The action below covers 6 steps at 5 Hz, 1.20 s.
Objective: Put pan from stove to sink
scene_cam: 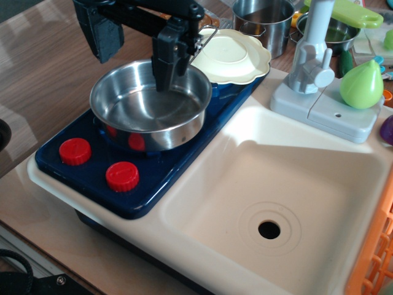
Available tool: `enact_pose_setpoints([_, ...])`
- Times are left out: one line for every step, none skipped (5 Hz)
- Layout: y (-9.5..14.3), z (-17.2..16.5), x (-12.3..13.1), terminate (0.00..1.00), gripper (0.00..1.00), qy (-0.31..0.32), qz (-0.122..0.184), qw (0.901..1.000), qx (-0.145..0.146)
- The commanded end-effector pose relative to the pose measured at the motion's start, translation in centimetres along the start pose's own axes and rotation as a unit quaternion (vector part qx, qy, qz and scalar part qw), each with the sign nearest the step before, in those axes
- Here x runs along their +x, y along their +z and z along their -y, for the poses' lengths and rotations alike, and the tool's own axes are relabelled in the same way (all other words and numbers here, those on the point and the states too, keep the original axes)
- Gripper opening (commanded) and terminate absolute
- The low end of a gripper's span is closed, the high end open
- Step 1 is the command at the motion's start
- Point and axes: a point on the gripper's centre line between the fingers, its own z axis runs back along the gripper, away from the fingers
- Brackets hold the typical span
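Observation:
The pan (144, 107), wide, shallow and of shiny steel, sits on the front burner of the dark blue stove (92, 175), which has two red knobs. Its thin wire loop handle (207, 38) points to the back right, over the yellow plate. My black gripper (172, 67) reaches down from the upper left at the pan's far rim. One finger (161, 74) hangs inside the pan and the other stands at the rim's outer side, with a wide gap between them. The pan rests on the stove. The cream sink (245, 153) with its black drain hole lies to the right and holds nothing.
A pale yellow scalloped plate (236, 58) lies behind the pan. A taller steel pot (264, 21) stands at the back. The grey faucet (310, 55) and a green pear-shaped toy (362, 83) stand behind the sink. An orange crate (374, 258) is at the right edge.

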Motion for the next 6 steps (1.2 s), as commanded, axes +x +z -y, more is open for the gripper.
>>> enact_pose_setpoints([0.0, 0.0, 0.0, 0.00, 1.00, 0.000, 0.000, 1.0000, 0.000])
enact_pose_setpoints([0.9, 0.5, -0.8, 0.00, 1.00, -0.103, 0.023, 0.9944, -0.007])
enact_pose_setpoints([1.3, 0.0, -1.1, 0.00, 1.00, -0.207, 0.047, 0.9772, -0.015])
enact_pose_setpoints([1.0, -0.1, -1.5, 0.00, 1.00, -0.289, 0.062, 0.9550, -0.029])
enact_pose_setpoints([0.0, 0.6, -1.5, 0.00, 1.00, -0.351, 0.074, 0.9320, -0.049])
enact_pose_setpoints([-1.3, 1.5, -2.1, 0.00, 1.00, -0.391, 0.098, 0.9130, -0.065])
